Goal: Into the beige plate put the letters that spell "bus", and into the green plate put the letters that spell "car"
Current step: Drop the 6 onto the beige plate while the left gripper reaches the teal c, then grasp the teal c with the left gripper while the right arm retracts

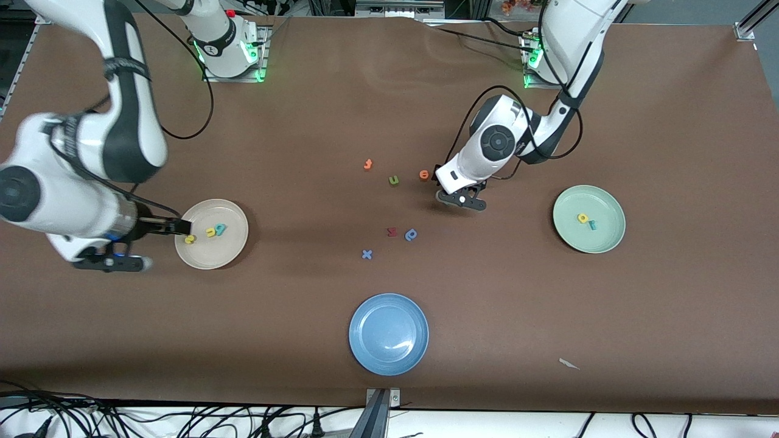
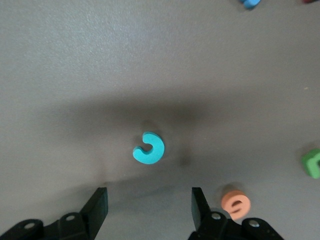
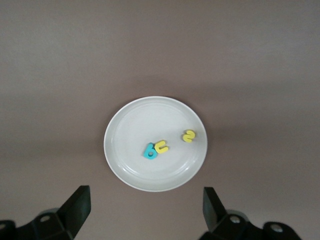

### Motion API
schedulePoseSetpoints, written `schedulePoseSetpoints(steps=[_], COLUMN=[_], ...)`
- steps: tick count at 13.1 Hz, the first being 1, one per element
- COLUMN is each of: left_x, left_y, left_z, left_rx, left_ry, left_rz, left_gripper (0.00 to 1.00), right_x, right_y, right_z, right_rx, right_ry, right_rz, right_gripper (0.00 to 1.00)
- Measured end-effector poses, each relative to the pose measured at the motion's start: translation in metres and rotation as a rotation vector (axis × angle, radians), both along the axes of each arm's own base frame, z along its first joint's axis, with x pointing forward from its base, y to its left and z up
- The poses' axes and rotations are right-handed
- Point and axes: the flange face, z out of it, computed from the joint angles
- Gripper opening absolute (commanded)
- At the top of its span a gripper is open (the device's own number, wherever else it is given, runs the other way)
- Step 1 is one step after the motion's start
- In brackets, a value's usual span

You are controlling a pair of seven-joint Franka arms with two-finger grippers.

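The beige plate (image 1: 210,258) (image 3: 130,130) lies toward the right arm's end and holds a yellow "s" (image 1: 190,239) (image 3: 188,136), a yellow "u" (image 1: 210,232) (image 3: 161,146) and a teal "b" (image 1: 220,229) (image 3: 149,151). My right gripper (image 1: 182,227) (image 3: 146,190) hangs open and empty over that plate's edge. The green plate (image 1: 602,240) holds a yellow "a" (image 1: 583,218) and a teal "r" (image 1: 592,225). My left gripper (image 1: 461,199) (image 2: 149,192) is open low over the table, with a teal "c" (image 2: 149,148) lying just ahead of its fingers. The front view hides the "c" under that hand.
Loose letters lie mid-table: an orange one (image 1: 367,163), an olive "u" (image 1: 394,180) (image 2: 312,162), an orange "e" (image 1: 424,175) (image 2: 235,204) beside the left gripper, a red one (image 1: 392,232), a blue "p" (image 1: 411,234) and a blue "x" (image 1: 366,254). A blue plate (image 1: 388,359) sits nearest the front camera.
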Motion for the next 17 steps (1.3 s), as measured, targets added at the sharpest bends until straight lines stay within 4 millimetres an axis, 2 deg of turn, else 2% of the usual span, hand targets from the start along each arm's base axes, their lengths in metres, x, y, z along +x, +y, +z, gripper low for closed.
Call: schedulePoseSetpoints(steps=[3,6,9,12,17], left_x=[0.001,0.005,0.007,0.004,0.007], left_y=[0.000,-0.003,-0.006,-0.011,-0.015], left_z=[-0.006,-0.003,-0.001,-0.005,-0.005], left_rx=[-0.001,-0.008,-0.013,-0.002,0.000], left_ry=[-0.008,-0.020,-0.027,-0.043,-0.072], left_rz=[0.002,0.003,0.000,-0.040,-0.069], left_gripper=[0.75,0.74,0.68,0.66,0.66], right_x=[-0.002,-0.009,-0.010,-0.011,-0.008], right_y=[-0.017,-0.020,-0.016,-0.014,-0.039], right_z=[0.047,0.071,0.074,0.073,0.065], right_rx=[-0.001,0.014,0.020,0.021,0.044], right_ry=[-0.027,-0.050,-0.050,-0.048,-0.030], right_rz=[-0.027,-0.029,-0.016,-0.011,-0.015], right_gripper=[0.99,0.99,0.99,0.99,0.99])
